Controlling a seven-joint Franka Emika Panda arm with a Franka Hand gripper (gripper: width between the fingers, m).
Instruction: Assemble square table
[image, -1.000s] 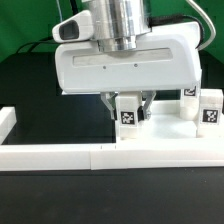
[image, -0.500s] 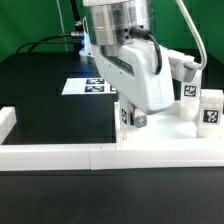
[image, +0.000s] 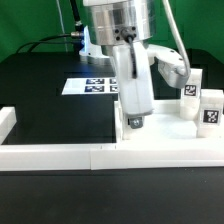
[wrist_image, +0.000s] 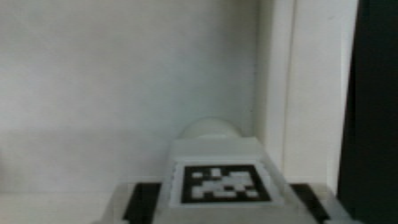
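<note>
The black table (image: 40, 100) takes up most of the exterior view, with the long white border wall (image: 60, 153) running along its near edge. Next in size is the Panda arm (image: 120, 25), coming straight down at about 12 o'clock, wrist turned so the white hand looks narrow from here. The square tabletop (image: 165, 130) sits behind the wall, around 3 o'clock from the middle of the picture, partly blocked by the arm. The marker board (image: 95, 86) lies flat on the table at roughly 10 o'clock from the gripper.

The gripper (image: 133, 121) is down over the tabletop, clamped on a tagged table leg (wrist_image: 222, 175). The wrist view shows it best: the leg sits between the two fingers with its tag facing the camera, white tabletop behind it.

Two more tagged legs (image: 200, 105) stand upright at about 3 o'clock, close together, well apart from the gripper.
</note>
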